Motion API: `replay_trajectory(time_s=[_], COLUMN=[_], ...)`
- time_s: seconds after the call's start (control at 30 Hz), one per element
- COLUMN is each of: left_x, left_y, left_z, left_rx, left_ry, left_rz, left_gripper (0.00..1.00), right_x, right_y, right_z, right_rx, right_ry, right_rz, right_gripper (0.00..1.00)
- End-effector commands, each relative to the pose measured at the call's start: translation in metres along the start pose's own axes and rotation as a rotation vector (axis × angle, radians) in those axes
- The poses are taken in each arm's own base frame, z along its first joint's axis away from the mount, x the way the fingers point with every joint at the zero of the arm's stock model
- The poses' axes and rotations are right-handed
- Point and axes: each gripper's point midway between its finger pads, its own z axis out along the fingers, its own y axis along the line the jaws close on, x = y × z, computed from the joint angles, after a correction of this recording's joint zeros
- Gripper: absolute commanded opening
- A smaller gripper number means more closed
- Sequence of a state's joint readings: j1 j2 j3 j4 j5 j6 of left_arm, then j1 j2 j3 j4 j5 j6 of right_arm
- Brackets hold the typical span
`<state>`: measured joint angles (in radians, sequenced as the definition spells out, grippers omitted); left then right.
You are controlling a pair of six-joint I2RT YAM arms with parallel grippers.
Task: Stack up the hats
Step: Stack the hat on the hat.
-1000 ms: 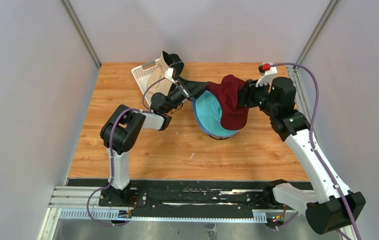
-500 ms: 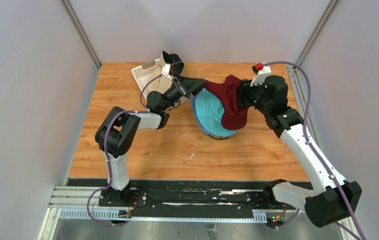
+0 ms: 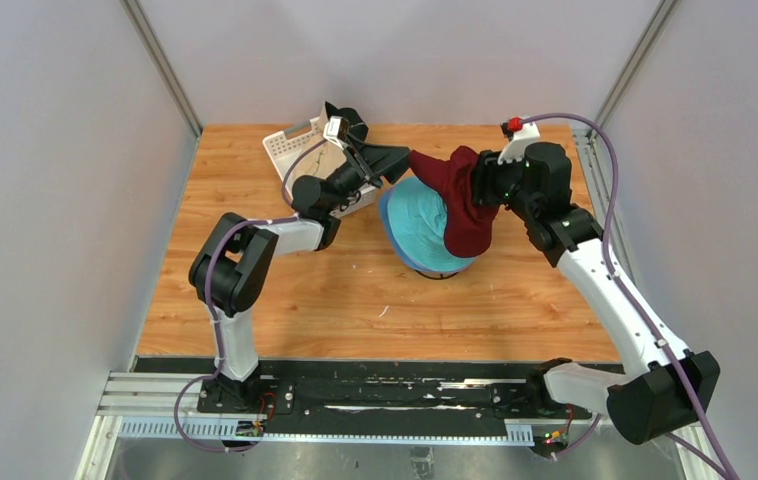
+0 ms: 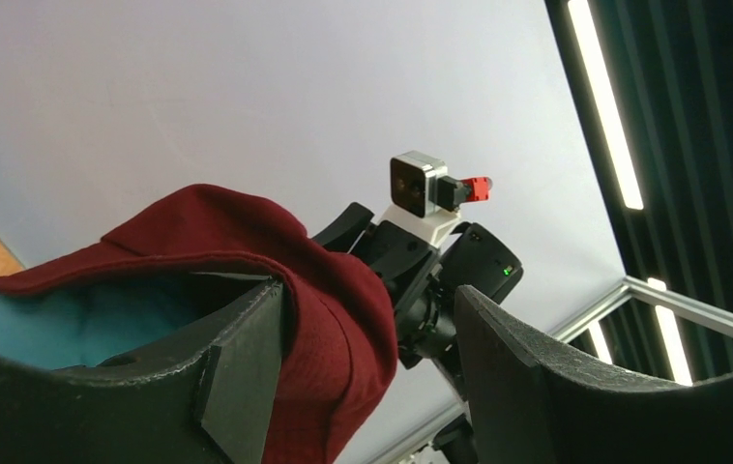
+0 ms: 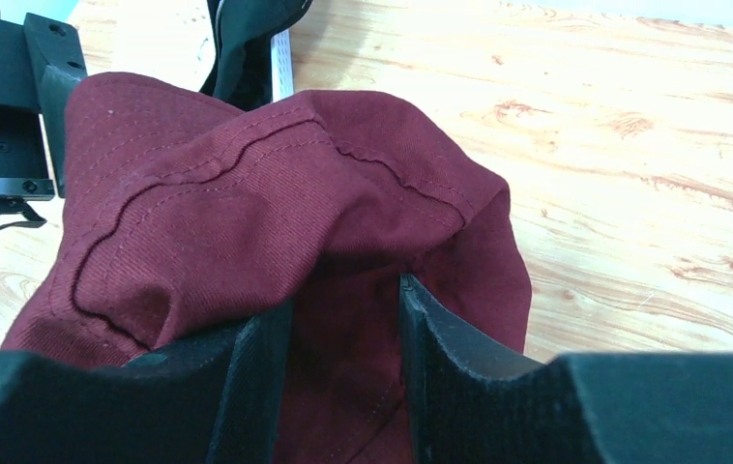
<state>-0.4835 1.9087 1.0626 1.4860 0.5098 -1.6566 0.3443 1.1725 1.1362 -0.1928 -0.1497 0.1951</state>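
A dark red hat (image 3: 460,195) hangs over the right side of the teal hat (image 3: 417,222), which tops a pile with a blue rim (image 3: 417,266) showing below. My right gripper (image 3: 481,190) is partly closed on a bunched fold of the dark red hat (image 5: 247,203); its tips (image 5: 338,295) are buried in the cloth. From the left, my left gripper (image 3: 400,158) reaches in open, and one finger (image 4: 237,338) sits under the red hat's edge (image 4: 334,290) while the other stands free. A black hat (image 3: 345,115) lies on the basket.
A white lattice basket (image 3: 288,148) stands at the back left behind my left arm, with beige cloth (image 3: 317,168) in it. Grey walls close the table on three sides. Bare wood lies in front of the pile and at the far right.
My right gripper has carried the dark red hat a little toward the back. My left gripper has moved up to the hat's edge, still open.
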Motion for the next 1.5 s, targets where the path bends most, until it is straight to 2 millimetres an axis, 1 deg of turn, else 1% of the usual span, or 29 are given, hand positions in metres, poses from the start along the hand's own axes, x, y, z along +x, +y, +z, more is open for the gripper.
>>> replay_trajectory(time_s=[0.0,0.2,0.4,0.6,0.7,0.87,1.03,1.13,1.33,1.4,1.47], left_x=[-0.003,-0.003,-0.004,-0.008,-0.011,-0.011,-0.009,-0.008,-0.013,-0.015,-0.012], left_y=[-0.042,-0.053,-0.059,-0.064,-0.071,-0.083,-0.087,-0.086,-0.07,-0.069,-0.069], left_z=[0.008,0.01,0.009,0.003,0.0,0.002,0.002,0.0,-0.016,-0.021,-0.023], left_rx=[0.116,0.135,0.138,0.133,0.139,0.158,0.162,0.155,0.098,0.087,0.083], left_ry=[0.028,0.036,0.036,0.026,0.018,0.034,0.046,0.058,0.032,0.026,0.04], left_rz=[0.017,-0.014,-0.051,-0.073,-0.07,-0.088,-0.114,-0.121,-0.125,-0.117,-0.113], left_gripper=[0.67,0.67,0.67,0.67,0.67,0.67,0.67,0.66,0.66,0.66,0.66], right_x=[-0.025,-0.027,-0.025,-0.021,-0.022,-0.026,-0.027,-0.026,-0.023,-0.022,-0.022], right_y=[0.006,0.005,0.005,0.004,0.003,0.004,0.005,0.007,0.009,0.009,0.009], right_z=[-0.001,0.002,0.007,0.01,0.011,0.013,0.014,0.016,0.018,0.02,0.021], right_rx=[0.003,0.009,0.009,0.01,0.013,0.014,0.017,0.012,0.009,0.01,0.015], right_ry=[-0.062,-0.057,-0.046,-0.034,-0.035,-0.039,-0.033,-0.029,-0.023,-0.02,-0.019], right_rz=[-0.029,-0.03,-0.027,-0.026,-0.028,-0.031,-0.033,-0.037,-0.044,-0.049,-0.052], right_gripper=[0.44,0.44,0.44,0.44,0.44,0.44,0.43,0.43,0.43,0.43,0.43])
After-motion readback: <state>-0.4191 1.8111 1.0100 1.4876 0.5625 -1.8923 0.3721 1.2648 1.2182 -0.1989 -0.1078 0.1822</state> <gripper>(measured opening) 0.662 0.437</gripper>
